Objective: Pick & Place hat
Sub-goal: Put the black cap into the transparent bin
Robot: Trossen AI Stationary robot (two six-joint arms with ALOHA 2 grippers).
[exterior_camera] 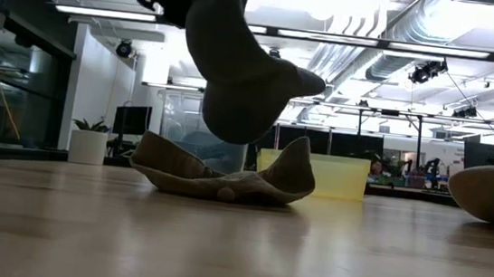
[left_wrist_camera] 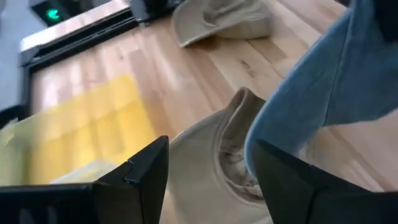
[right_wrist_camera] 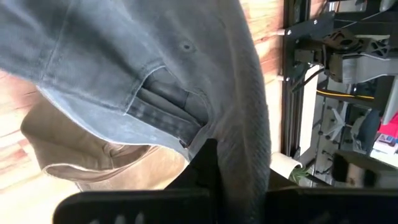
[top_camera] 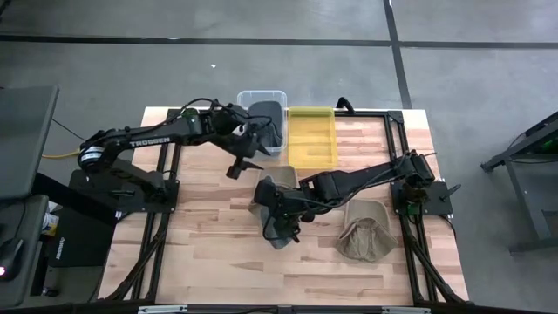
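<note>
A grey denim hat hangs from my right gripper, which is shut on it above the middle of the table. In the high view the grey hat partly covers a tan hat. That tan hat lies flat on the wood, its brim curled up. A second tan hat rests on the table nearer the right edge. My left gripper is open and hovers just beyond the hats, near the clear bin. In its wrist view its fingers frame the tan hat. My right gripper pinches the grey hat by its back, which runs between the two fingers. The fingers come from above, slanting in from the table's right. The hat hangs below them, lifted clear, over the tan hat.
A yellow bin and a clear bin holding something grey stand side by side at the far edge. Black frame rails run along both sides of the table. Bare wood shows along the near edge.
</note>
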